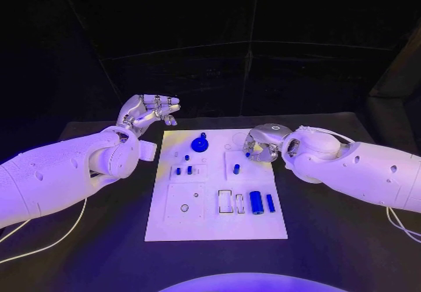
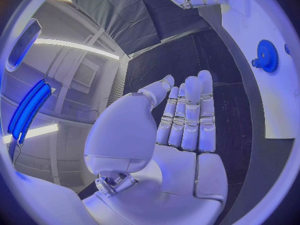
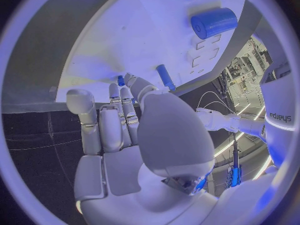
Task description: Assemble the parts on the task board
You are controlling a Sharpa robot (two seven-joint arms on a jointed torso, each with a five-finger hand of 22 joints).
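The right hand point(image 1: 260, 143) hangs over the far right part of the task board point(image 1: 176, 225), and the move ahead turns on what lies just under and beyond its fingers. In the right wrist view a small blue part point(image 3: 120, 80) shows right at the fingertips point(image 3: 116, 91), which lie close together and reach toward the board; it may be pinched there, but the palm hides the contact and I cannot tell whether the fingers clamp it or merely touch it. Just beside them a slim blue peg point(image 3: 165, 77) stands up from the board, its long axis rising off the white surface, so any placing or grasp would have to come down along that axis rather than across it. The other loose parts lie toward the robot from this hand: a thick blue cylinder point(image 1: 255, 202) and a thinner blue pin point(image 1: 270, 203), side by side near the board's near right corner, both with their long axes running from near to far. The blue gear point(image 1: 200, 144) sits on the far middle of the board, between the two hands. The left hand point(image 1: 149, 111) is raised beyond the board's far left corner, its fingers loosely apart and holding nothing, well apart from the parts, so the right hand is the nearer one for the peg work.
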